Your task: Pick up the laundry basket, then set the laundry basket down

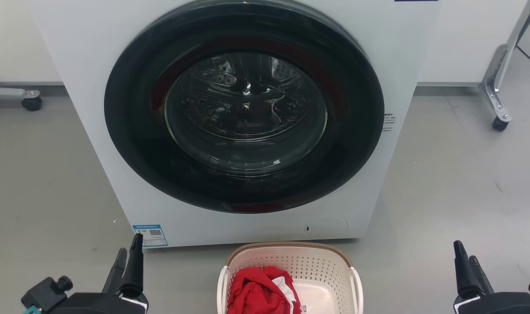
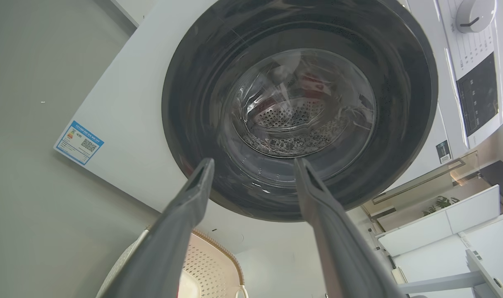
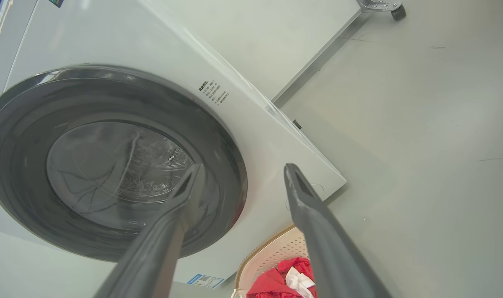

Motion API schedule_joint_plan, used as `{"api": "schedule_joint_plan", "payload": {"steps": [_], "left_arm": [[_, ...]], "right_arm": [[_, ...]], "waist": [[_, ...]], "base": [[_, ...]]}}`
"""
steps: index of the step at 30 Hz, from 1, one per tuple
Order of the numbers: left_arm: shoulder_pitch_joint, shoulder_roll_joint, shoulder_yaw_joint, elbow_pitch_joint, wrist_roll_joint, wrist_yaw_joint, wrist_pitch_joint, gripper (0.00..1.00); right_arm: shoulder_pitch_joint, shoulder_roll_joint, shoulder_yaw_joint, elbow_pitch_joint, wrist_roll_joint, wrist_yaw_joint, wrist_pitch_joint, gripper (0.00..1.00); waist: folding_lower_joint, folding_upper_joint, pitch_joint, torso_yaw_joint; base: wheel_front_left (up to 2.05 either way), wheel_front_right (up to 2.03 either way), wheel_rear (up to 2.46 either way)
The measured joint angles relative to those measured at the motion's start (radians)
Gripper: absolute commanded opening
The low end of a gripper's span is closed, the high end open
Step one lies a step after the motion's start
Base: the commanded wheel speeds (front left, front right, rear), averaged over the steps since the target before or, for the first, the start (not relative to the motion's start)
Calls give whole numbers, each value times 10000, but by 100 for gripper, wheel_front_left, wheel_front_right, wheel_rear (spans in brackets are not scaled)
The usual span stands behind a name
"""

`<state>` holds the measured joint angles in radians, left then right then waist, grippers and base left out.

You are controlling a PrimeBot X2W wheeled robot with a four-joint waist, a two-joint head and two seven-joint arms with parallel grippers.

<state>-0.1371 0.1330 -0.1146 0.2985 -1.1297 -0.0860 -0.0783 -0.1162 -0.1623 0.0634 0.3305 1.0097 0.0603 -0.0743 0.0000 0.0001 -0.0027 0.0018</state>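
I'm seeing the perforated cream basket sitting at six o'clock on the floor, red cloth inside, a washing machine with a round glass door behind. Both left fingers and right fingers are gaping, empty.

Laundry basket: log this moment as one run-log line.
phase: before pickup | laundry basket: on floor before washing machine, red garment inside | left gripper: jaws open, empty | right gripper: jaws open, empty

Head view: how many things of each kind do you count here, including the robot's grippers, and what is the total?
washing machine: 1
laundry basket: 1
heap of red and white cloth: 1
grippers: 2 (left gripper, right gripper)
Total: 5
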Motion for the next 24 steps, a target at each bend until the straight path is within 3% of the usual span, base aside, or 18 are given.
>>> {"api": "schedule_joint_plan", "payload": {"steps": [24], "left_arm": [[-43,502,-1358,-107,3783,878,-836,100]], "right_arm": [[-179,-600,1235,282,-3496,-617,-863,100]], "waist": [[0,0,-40,54]], "base": [[0,0,0]]}}
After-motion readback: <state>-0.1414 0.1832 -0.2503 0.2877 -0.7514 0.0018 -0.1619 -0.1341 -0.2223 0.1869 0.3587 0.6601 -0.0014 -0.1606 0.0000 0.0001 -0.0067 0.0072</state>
